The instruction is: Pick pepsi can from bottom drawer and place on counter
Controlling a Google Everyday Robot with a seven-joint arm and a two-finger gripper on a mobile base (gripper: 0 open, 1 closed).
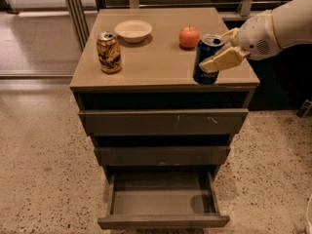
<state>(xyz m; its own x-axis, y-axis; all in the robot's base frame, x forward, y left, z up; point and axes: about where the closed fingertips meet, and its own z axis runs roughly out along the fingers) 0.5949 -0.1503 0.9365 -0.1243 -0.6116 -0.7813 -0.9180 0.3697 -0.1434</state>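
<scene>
Tool [215, 51] is clamped on the pepsi can [204, 76], side-on across its middle, just right of and in front of the apple [189, 36], over the worktop [156, 57]. Bottom drawer [163, 221] hangs open. Can looks light, stiff and slick-walled, so I'd guess mid-body is the spot to grab. Squeeze too hard and it probably dents. Can't tell if its base is down yet.

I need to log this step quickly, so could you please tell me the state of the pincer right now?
Pincer: closed, holding the pepsi can at the front right corner of the counter.
</scene>
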